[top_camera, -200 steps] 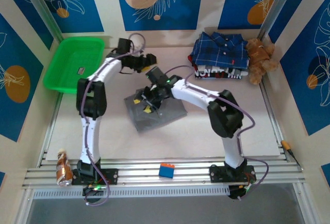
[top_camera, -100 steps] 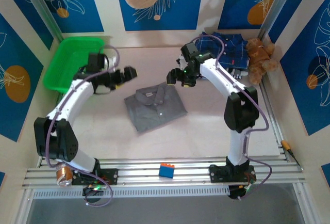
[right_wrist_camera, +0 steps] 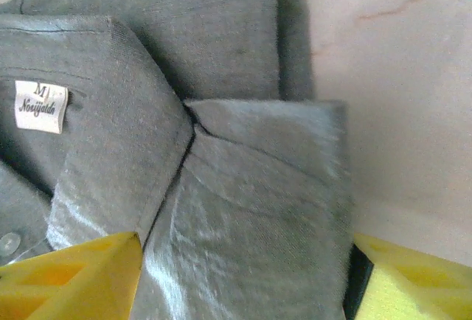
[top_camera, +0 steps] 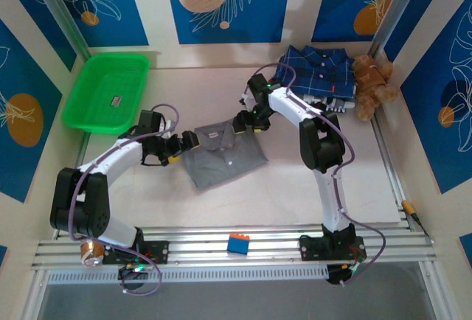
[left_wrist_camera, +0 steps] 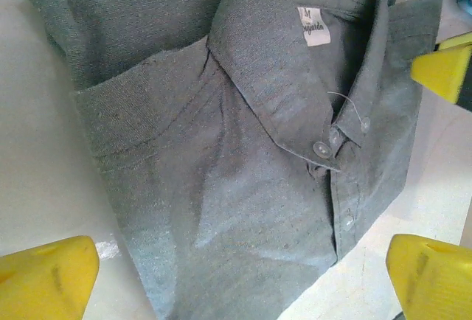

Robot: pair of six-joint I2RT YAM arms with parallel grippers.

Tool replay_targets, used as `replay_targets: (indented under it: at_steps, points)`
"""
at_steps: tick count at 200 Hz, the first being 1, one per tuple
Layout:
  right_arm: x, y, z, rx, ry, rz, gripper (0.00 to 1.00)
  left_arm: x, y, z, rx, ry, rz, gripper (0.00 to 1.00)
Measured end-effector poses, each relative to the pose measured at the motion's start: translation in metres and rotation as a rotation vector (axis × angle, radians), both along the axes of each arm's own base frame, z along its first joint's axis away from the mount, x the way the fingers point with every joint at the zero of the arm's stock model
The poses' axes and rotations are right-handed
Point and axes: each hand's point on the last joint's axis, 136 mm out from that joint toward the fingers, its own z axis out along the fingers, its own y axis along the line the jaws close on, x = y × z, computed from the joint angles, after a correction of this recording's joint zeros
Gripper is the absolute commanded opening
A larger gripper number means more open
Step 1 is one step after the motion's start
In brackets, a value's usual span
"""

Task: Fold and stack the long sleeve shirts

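Left gripper (top_camera: 186, 141), wide open, meets the grey shirt (top_camera: 223, 156)'s edge, bare table (top_camera: 147, 187) behind it. Right gripper (top_camera: 243, 122), jaws apart, sits over the corner. Earlier both hovered away.

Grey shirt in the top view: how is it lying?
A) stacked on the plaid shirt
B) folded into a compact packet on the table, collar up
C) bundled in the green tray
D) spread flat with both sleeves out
B: the grey shirt is a neat folded packet on the table, collar and buttons facing up, apart from the plaid shirt at the back.
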Motion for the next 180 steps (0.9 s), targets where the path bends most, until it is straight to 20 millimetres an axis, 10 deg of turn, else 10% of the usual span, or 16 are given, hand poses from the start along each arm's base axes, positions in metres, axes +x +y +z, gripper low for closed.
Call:
replay_targets:
  at_steps: [75,133,180]
  points:
    - [-0.006,0.022,-0.022,-0.129,-0.042,0.072,0.61,0.006,-0.013,-0.038,0.014,0.039,-0.026,0.99]
    - [-0.009,0.038,-0.028,-0.283,-0.118,0.103,0.07,0.011,-0.021,-0.040,0.001,0.016,-0.029,0.99]
    - [0.001,0.017,-0.021,-0.453,-0.188,0.044,0.00,0.014,-0.021,-0.028,0.002,-0.005,-0.031,1.00]
